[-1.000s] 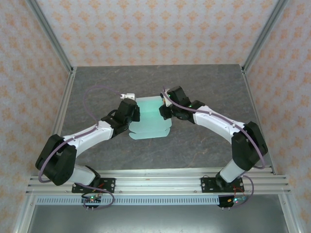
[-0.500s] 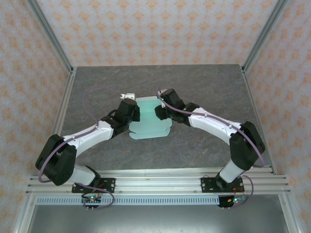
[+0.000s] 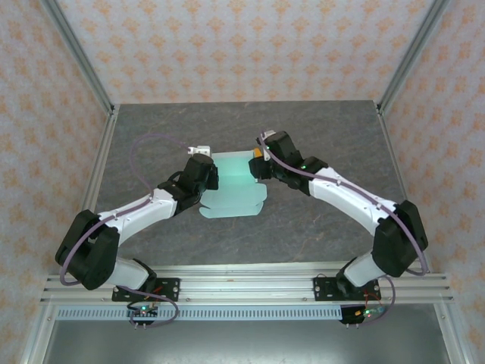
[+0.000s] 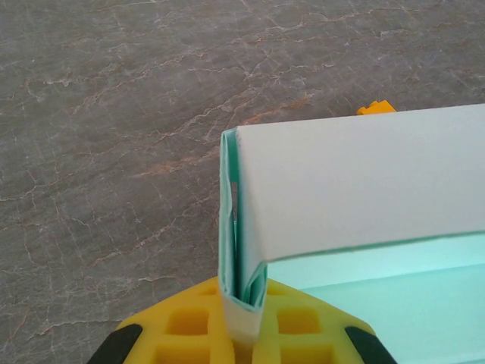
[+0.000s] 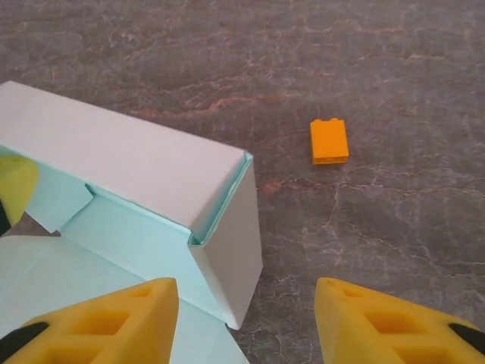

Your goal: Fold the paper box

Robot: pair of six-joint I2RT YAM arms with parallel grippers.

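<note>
The paper box [image 3: 231,188] is pale mint-green card lying mid-table, its far wall and side walls folded upright and rounded flaps flat at the near side. My left gripper [image 3: 206,171] is at its left end. In the left wrist view the yellow fingers [image 4: 189,330] are shut on the doubled left wall of the paper box [image 4: 356,182]. My right gripper [image 3: 262,164] is at the right end of the box and stands open [image 5: 246,322]. The box's right corner wall [image 5: 227,243] rises between its fingers, which do not touch it.
A tiny orange brick [image 5: 329,141] lies on the grey stone-patterned table [image 3: 318,220] just beyond the box's right corner; its top peeks over the wall [image 4: 377,108]. A small white piece [image 3: 198,149] sits by the left gripper. Metal frame rails edge the table.
My right gripper has opened and let go of the box's right wall, then drawn back a little to the right. The left gripper has kept its grip and place.
</note>
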